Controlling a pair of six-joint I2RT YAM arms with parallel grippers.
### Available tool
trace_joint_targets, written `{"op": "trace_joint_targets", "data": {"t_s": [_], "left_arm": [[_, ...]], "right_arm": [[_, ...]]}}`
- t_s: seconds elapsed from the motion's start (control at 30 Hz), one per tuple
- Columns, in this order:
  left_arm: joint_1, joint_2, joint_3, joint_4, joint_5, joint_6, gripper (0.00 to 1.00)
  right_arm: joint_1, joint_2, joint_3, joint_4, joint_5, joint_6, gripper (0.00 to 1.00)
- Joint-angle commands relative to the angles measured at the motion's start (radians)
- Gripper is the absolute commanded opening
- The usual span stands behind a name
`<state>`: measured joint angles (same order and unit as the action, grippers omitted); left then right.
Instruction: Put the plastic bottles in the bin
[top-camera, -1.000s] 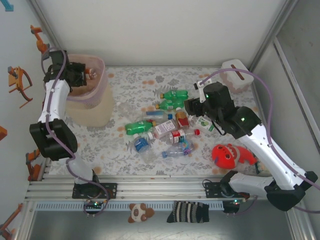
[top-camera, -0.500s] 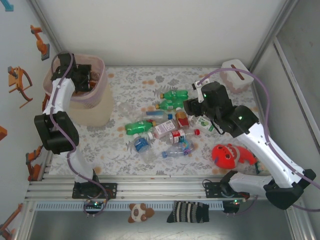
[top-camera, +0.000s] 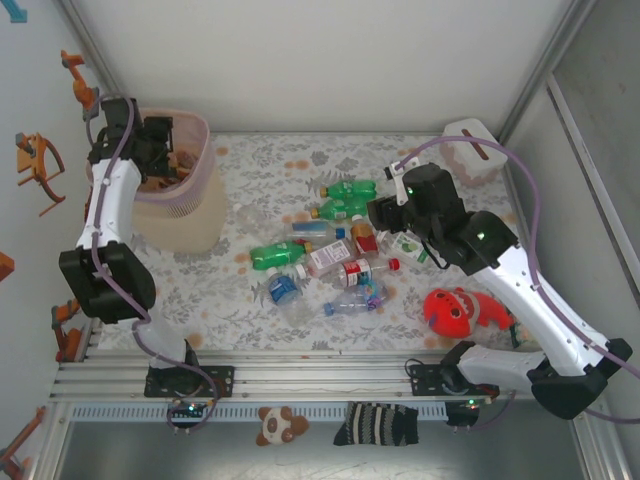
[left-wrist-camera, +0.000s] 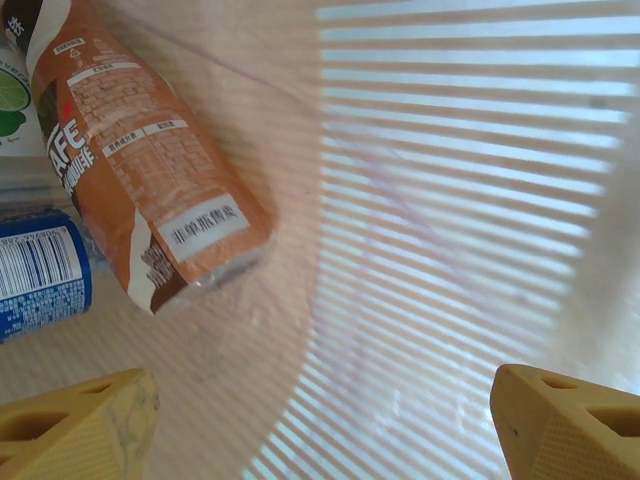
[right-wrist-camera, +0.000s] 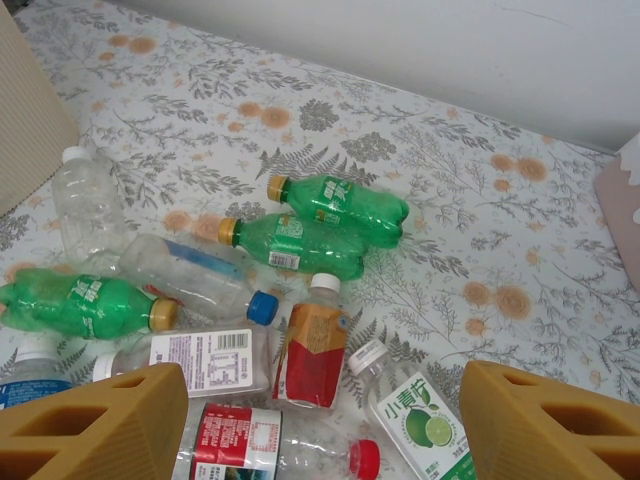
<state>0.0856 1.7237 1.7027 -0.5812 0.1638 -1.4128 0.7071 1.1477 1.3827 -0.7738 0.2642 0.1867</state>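
left pincer (top-camera: 158, 142) hangs over the mouth of the pale-pink bin (top-camera: 205, 150) at the far left of the tabletop (top-camera: 230, 300), its fingers apart and nothing between them. inside the bin a brown-labelled bottle (left-wrist-camera: 150, 170) lies tilted against the slotted wall, with a blue-labelled bottle (left-wrist-camera: 40, 265) just beside it. right pincer (right-wrist-camera: 320, 425) hovers above the heap of bottles in the middle of the tabletop, fingers spread wide, gripping nothing. below it a far green bottle (right-wrist-camera: 345, 208) and a near green bottle (right-wrist-camera: 300, 245) lie side by side, both with yellow caps. a third green bottle (right-wrist-camera: 85, 303) lies off to the left, next to a clear blue-capped bottle (right-wrist-camera: 195, 268). a red-labelled white-capped bottle (right-wrist-camera: 312, 350) lies just beside a lime-labelled bottle (right-wrist-camera: 415, 420). a red toy (top-camera: 460, 310) lies apart from the heap.
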Motion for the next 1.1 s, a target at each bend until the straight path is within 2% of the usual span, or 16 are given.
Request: {"op": "trace_joint_targets", "data": {"t_s": [0.0, 0.27, 0.4, 0.53, 0.7, 0.83, 0.9, 1.07], "left_arm": [[-0.003, -0.065, 0.025, -0.047, -0.023, 0.032, 0.86], [-0.003, -0.188, -0.009, -0.035, -0.017, 0.132, 0.84], [-0.003, -0.276, -0.071, 0.023, 0.003, 0.235, 0.84], [-0.010, -0.363, -0.127, 0.044, 0.007, 0.349, 0.84], [-0.022, -0.460, -0.204, 0.061, 0.040, 0.468, 0.84], [-0.039, -0.527, -0.260, 0.077, 0.074, 0.536, 0.84], [-0.040, -0.558, -0.292, 0.114, 0.129, 0.575, 0.86], [-0.049, -0.610, -0.356, 0.161, 0.189, 0.608, 0.88]], "right_arm": [[-0.007, -0.005, 0.019, 0.007, 0.025, 0.000, 0.72], [-0.030, 0.098, 0.067, 0.032, -0.010, 0.076, 0.73], [-0.072, 0.178, 0.100, 0.064, -0.035, 0.203, 0.74], [-0.131, 0.275, 0.134, 0.077, -0.021, 0.417, 0.74], [-0.173, 0.402, 0.167, 0.063, 0.032, 0.768, 0.72], [-0.225, 0.498, 0.192, 0.046, -0.035, 1.026, 0.71], [-0.254, 0.554, 0.206, 0.041, -0.079, 1.142, 0.71], [-0.314, 0.694, 0.267, 0.041, -0.184, 1.340, 0.72]]}}
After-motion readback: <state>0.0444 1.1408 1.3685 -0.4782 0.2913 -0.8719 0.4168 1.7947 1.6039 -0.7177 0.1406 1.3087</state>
